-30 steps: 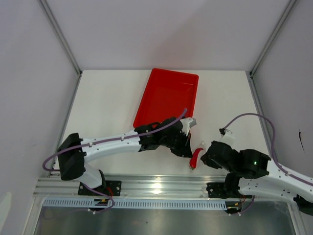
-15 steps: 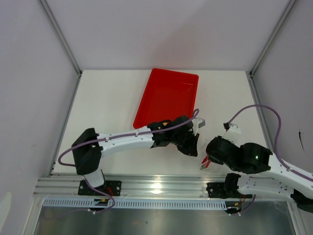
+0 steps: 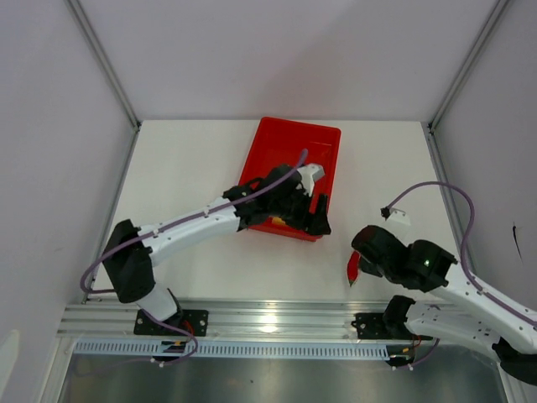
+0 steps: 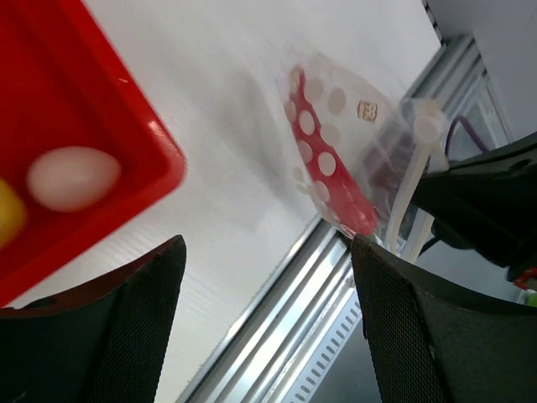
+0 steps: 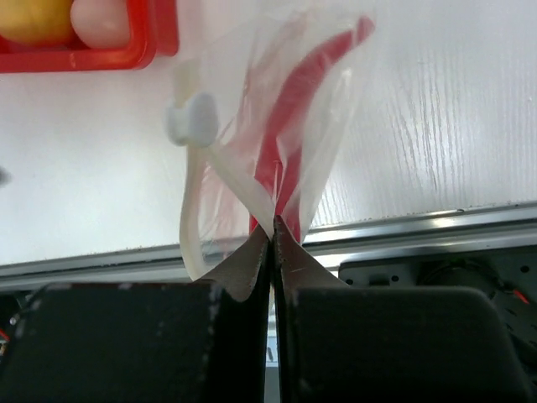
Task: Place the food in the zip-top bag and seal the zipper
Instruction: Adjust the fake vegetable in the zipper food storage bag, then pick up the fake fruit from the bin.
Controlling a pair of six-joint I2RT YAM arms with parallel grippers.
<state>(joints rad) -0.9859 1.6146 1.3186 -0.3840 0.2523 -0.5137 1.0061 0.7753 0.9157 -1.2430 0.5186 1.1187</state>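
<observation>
The zip-top bag (image 5: 252,143) hangs from my right gripper (image 5: 273,239), which is shut on its edge just above the table's near edge. The red chili pepper (image 5: 298,92) lies inside the bag, also visible in the left wrist view as the chili (image 4: 331,168). A white zipper strip (image 5: 191,210) with a white slider (image 5: 191,119) runs along the bag's left side. The yellow fruit (image 5: 33,21) and pale egg-like ball (image 5: 101,21) sit in the red tray's (image 3: 289,151) near corner. My left gripper (image 3: 315,220) hovers open over that corner, holding nothing.
The metal rail (image 3: 268,315) runs along the table's near edge, right below the hanging bag. A small white connector on a purple cable (image 3: 399,217) sits on my right wrist. Grey walls enclose the table on three sides.
My left gripper has opened and pulled back from the bag to the tray's near corner. The right gripper has kept its hold on the bag and shifted slightly.
</observation>
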